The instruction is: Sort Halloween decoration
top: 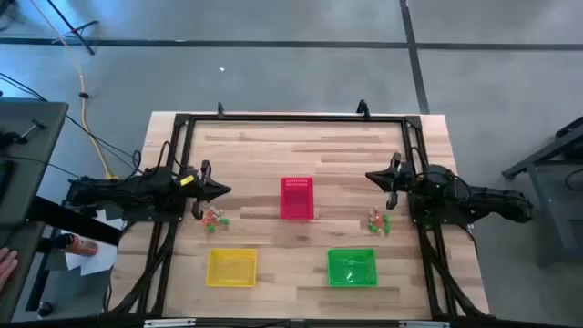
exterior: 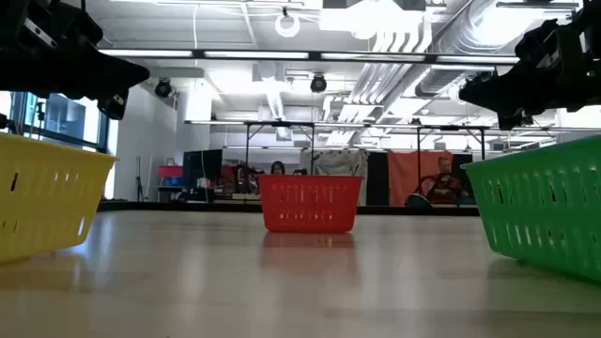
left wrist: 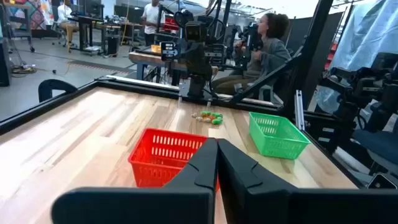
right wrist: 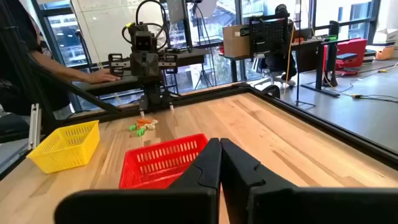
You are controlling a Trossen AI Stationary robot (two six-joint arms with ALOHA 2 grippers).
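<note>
Yellow basket point(exterior: 47, 202) and green basket point(exterior: 545, 211) loom at the two edges of the low view, nearest the lens, with the red basket point(exterior: 310, 202) farther back between them.

Trinkets lie in two small heaps on the table point(top: 264, 146). One heap, the left pile point(top: 213, 219), sits just under the left gripper point(top: 221, 190), between the red basket and the left edge, and a little above the yellow basket as seen from overhead. It shows green and orange-red bits, with pale ones hard to tell. The right pile point(top: 379, 221) lies just below the right gripper point(top: 373, 176), near the green basket's upper right corner. Neither heap touches a basket. From the left wrist view the right pile point(left wrist: 208, 116) lies beside the green basket point(left wrist: 277, 134); from the right wrist view the left pile point(right wrist: 142, 126) lies beside the yellow basket point(right wrist: 65, 144).

No trinket is inside the green basket.

Both grippers hang above the wood, apart from the piles, pointing toward each other across the red basket. Left fingers point(left wrist: 202, 165) are pressed together with nothing between them; right fingers point(right wrist: 208, 165) likewise, closed and empty.

Beyond the table, a seated person point(left wrist: 267, 46) shows in the left wrist view, and a hand point(top: 7, 266) at the overhead view's left edge.
</note>
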